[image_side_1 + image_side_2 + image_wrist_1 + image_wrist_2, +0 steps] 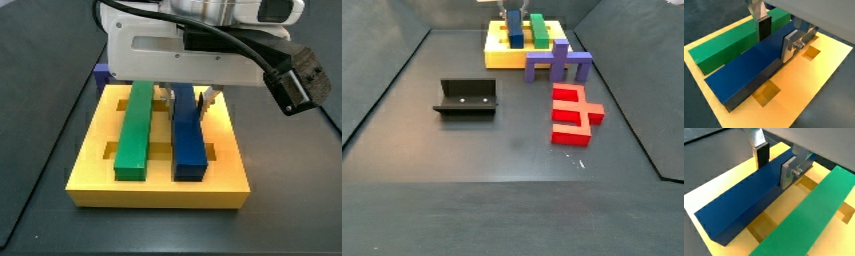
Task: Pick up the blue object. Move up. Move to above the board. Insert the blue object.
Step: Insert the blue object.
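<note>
The blue object (744, 70) is a long dark blue bar lying in a slot of the yellow board (811, 85), parallel to a green bar (731, 42) in the neighbouring slot. My gripper (776, 37) straddles the bar's far end, with one dark pad and one silver plate against its two long sides. Both wrist views show this; the blue object (741, 203) and the gripper (774, 165) look the same there. In a side view the gripper (190, 98) stands over the blue object (189, 140), which sits about level with the green bar (135, 130).
In a side view a purple-blue cross-shaped block (563, 62) stands right of the board (502, 58), a red block lies nearer the front, and the fixture (466, 97) stands at the left on the dark floor.
</note>
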